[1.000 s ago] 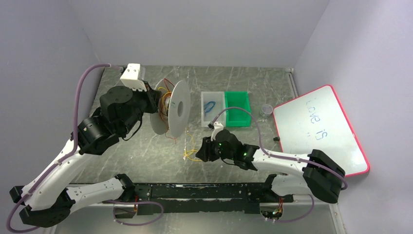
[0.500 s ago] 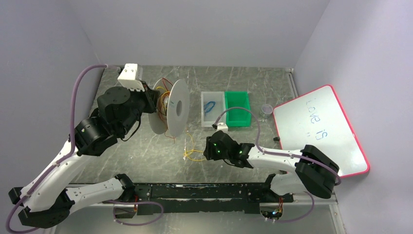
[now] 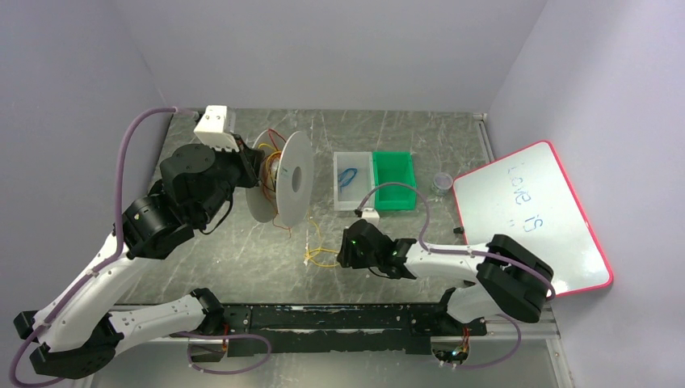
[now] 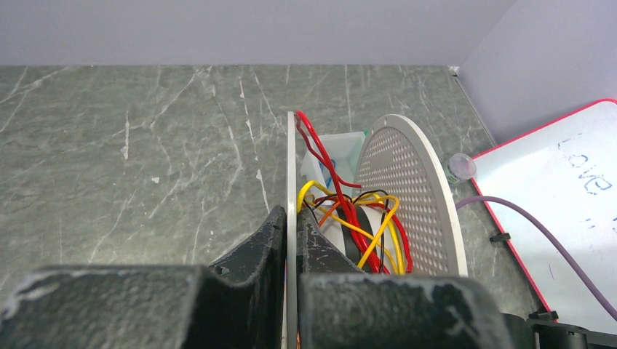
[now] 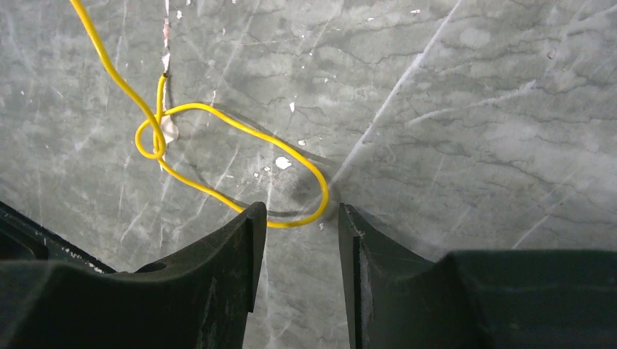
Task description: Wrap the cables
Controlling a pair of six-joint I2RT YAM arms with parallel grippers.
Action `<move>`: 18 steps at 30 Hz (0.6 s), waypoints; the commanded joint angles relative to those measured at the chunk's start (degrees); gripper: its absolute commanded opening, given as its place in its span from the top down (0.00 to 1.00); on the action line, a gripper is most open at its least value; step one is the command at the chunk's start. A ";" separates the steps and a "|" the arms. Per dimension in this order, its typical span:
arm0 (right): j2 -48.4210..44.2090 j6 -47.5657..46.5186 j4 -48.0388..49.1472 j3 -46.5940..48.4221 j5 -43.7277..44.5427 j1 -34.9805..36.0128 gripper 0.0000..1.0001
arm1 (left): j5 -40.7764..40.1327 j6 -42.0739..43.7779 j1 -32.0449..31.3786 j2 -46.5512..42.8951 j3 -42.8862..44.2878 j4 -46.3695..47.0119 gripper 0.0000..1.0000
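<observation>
Close up from the left wrist: left gripper pressed together on the thin edge of the near flange of the spool, with the lower half of that flange cut off behind the dark fingers. Hub hidden under the cables, red, yellow and orange turns bunched between the two flanges, single strands hard to follow. From the right wrist: right gripper spread just above the table, the far end of one yellow loop lying between the tips, unpinched; contact with the right-hand finger impossible to judge. Upper end of that strand cut off at the frame edge. Bare marble all round the loop. Walls close on three sides. Whiteboard crowding the right edge, handwritten "Love is" legible, fainter marks below unreadable.
</observation>
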 commanded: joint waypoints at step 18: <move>3.35 8.39 3.05 -1.84 4.91 -0.30 0.64 | 0.05 -1.12 -0.24 -1.40 3.43 4.21 0.93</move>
